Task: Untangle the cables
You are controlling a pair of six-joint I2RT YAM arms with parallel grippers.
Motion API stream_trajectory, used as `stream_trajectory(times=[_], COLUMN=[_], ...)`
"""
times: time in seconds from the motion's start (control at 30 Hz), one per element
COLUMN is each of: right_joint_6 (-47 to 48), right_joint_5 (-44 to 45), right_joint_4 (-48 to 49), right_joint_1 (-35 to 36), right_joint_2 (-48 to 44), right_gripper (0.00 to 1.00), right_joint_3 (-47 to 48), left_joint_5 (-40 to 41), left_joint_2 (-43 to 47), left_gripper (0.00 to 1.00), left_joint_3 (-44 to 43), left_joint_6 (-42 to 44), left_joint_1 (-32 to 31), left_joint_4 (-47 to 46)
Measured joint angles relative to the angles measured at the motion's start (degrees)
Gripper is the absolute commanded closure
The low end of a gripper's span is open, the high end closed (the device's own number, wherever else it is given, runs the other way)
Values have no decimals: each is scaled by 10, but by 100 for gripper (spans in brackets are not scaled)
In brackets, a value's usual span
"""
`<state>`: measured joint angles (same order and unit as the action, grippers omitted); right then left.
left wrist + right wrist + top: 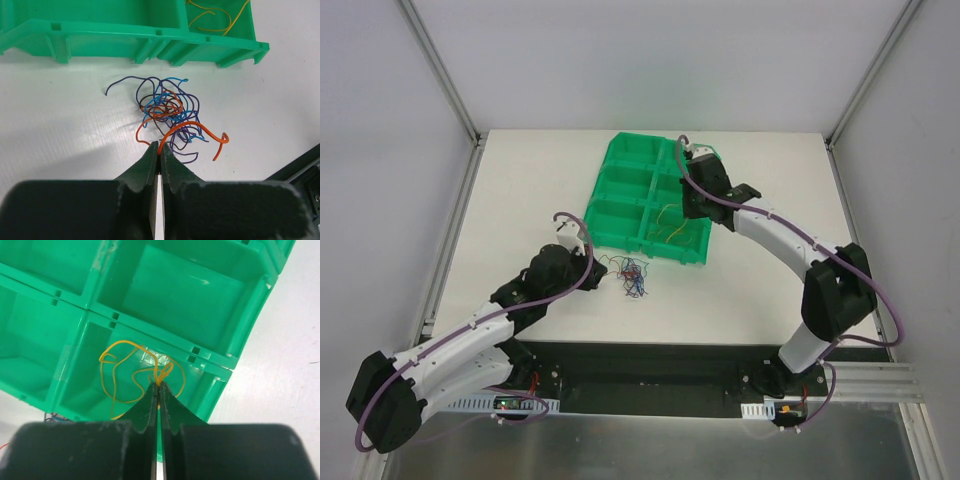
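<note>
Left fingers (pixel 150 161) pressed shut on one end of an orange cable (pixel 192 125), at the left edge of a small tangle of blue, purple and orange cables (pixel 167 105) lying loose on the white tabletop (pixel 60 135), just in front of the green bin (pixel 125 37) and not touching it. Right fingers (pixel 151 399) closed tight over the bin's near right corner compartment, pinching a loop of yellow cable (pixel 116 365) coiled inside it.

Green bin (pixel 616 243) on a white table (pixel 520 200). Tangled cables (pixel 628 275) lie just before it, left gripper (pixel 596 268) beside them; right gripper (pixel 688 212) over yellow cables (pixel 670 232).
</note>
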<state>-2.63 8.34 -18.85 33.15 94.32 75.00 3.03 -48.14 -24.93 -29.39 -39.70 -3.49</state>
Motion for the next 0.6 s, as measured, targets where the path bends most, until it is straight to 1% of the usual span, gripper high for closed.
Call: stream_trajectory(times=[0.13, 0.23, 0.27, 0.33, 0.4, 0.47, 0.53, 0.6], right_joint_6=[35, 48, 49, 48, 46, 46, 47, 47], right_joint_5=[41, 54, 57, 58, 58, 59, 60, 60], right_joint_4=[-3, -3, -4, -7, -9, -11, -13, -16], right_joint_1=[24, 50, 60, 70, 75, 74, 72, 70], right_joint_2=[13, 35, 44, 57, 62, 62, 62, 58], right_gripper=[99, 99, 97, 87, 70, 58, 44, 38], right_joint_3=[9, 15, 15, 15, 9, 5, 5, 5], left_joint_5=[-5, -14, -16, -19, -28, -31, -36, -40], left_joint_2=[7, 8, 8, 8, 10, 18, 29, 36], left_gripper=[100, 100, 100, 100, 100, 100, 100, 100], left_joint_3=[0, 0, 0, -1, -4, -7, -12, -20], left_joint_6=[-3, -7, -9, -12, -14, -15, -16, -16], left_joint_1=[0, 0, 0, 0, 0, 0, 0, 0], left_joint_4=[1, 2, 4, 11, 21, 30, 35, 35])
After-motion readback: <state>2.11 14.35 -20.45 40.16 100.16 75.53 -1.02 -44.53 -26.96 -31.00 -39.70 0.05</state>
